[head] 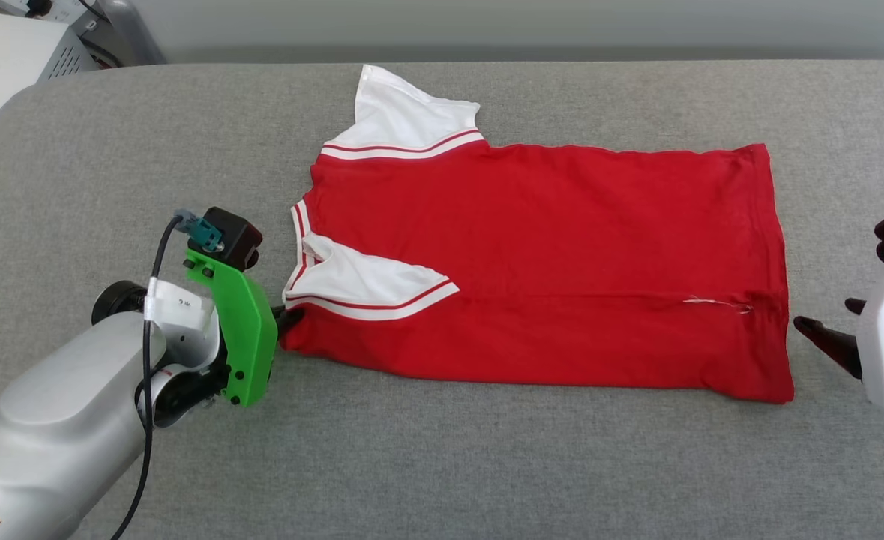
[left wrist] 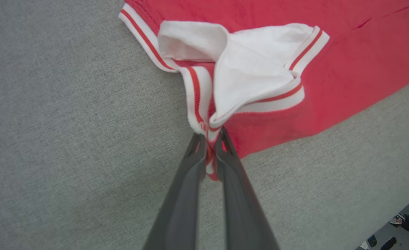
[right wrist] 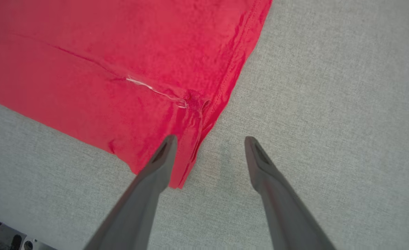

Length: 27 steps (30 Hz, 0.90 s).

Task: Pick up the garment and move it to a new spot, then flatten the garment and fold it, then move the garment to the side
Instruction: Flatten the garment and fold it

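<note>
The garment (head: 546, 262), a red jersey with white striped-trim sleeves, lies flat on the grey table, collar end to the left and hem to the right. My left gripper (head: 288, 319) is at its near left corner, shut on the garment; in the left wrist view the two dark fingers (left wrist: 209, 146) pinch striped trim and red fabric (left wrist: 260, 69) between them. My right gripper (head: 824, 334) stands open just off the hem's near right corner. In the right wrist view its fingertips (right wrist: 209, 144) are spread, one over the red hem corner (right wrist: 148, 90), the other over bare table.
The grey fabric-covered table (head: 442, 457) spreads around the jersey on all sides. White equipment (head: 14, 52) stands beyond the table's far left corner. A strip of floor (left wrist: 398, 225) shows past the table edge.
</note>
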{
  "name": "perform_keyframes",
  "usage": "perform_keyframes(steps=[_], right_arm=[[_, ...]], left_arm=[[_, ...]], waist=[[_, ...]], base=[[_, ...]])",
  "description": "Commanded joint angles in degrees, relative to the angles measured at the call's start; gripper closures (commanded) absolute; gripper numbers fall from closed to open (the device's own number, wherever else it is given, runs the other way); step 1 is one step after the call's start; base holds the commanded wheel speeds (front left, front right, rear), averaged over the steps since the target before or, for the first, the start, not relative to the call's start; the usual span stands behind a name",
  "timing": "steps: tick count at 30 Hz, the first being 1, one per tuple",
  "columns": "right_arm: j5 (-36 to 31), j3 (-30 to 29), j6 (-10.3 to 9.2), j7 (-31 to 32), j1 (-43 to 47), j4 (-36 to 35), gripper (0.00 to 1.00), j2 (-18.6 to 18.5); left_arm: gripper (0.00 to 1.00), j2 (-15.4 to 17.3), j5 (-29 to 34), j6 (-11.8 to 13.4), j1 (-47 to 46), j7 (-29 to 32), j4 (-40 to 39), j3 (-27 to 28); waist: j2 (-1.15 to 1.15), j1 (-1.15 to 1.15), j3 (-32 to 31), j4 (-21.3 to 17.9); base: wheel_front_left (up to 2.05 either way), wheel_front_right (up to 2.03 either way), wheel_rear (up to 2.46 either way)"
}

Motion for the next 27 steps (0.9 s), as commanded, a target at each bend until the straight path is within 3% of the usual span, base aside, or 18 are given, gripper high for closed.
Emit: perform_keyframes(steps=[1,10,16,17,18,19,27], right_arm=[[0.4,0.1,-0.03,0.6,0.2,0.9,0.0,0.9],[-2.2,3.6,-0.03,-0.4,0.4,10.9,0.0,6.0],[0.5,6.8,-0.03,-3.1,2.1,15.7,0.0,8.6],[1.0,7.0,-0.03,-3.9,2.2,16.1,0.52,8.9],[1.4,7.3,-0.03,-4.9,2.2,16.5,0.96,9.0],[1.4,7.6,-0.03,-6.0,2.2,16.7,1.0,8.7],[3.1,8.1,-0.03,-13.1,3.1,14.2,1.0,5.3]], left_arm=[[1.0,0.3,1.0,0.3,0.0,-0.5,-0.3,0.0],[1.0,0.2,0.9,0.7,0.0,-0.2,-0.8,-0.2],[1.0,-0.3,0.5,0.5,1.7,-0.4,1.2,-1.1],[1.0,-0.3,0.4,0.5,2.3,-0.6,1.7,-1.2],[1.0,-0.4,0.0,0.5,3.0,-0.9,2.2,-1.3],[1.0,-0.4,-0.2,0.4,3.6,-1.1,2.5,-1.4],[1.0,0.8,-1.6,0.1,6.6,-3.3,2.3,-1.3]], waist=[[0.0,0.0,0.6,0.4],[0.0,0.0,3.2,1.5],[0.0,0.0,3.6,1.7],[0.0,0.0,3.4,1.5],[0.0,0.0,3.2,1.3],[0.0,0.0,2.9,1.1],[0.0,0.0,-0.8,0.3]], base=[[0.0,0.0,0.0],[0.0,0.0,0.0],[0.0,0.0,0.0],[0.0,0.0,0.0],[0.0,0.0,0.0],[0.0,0.0,0.0],[0.0,0.0,0.0]])
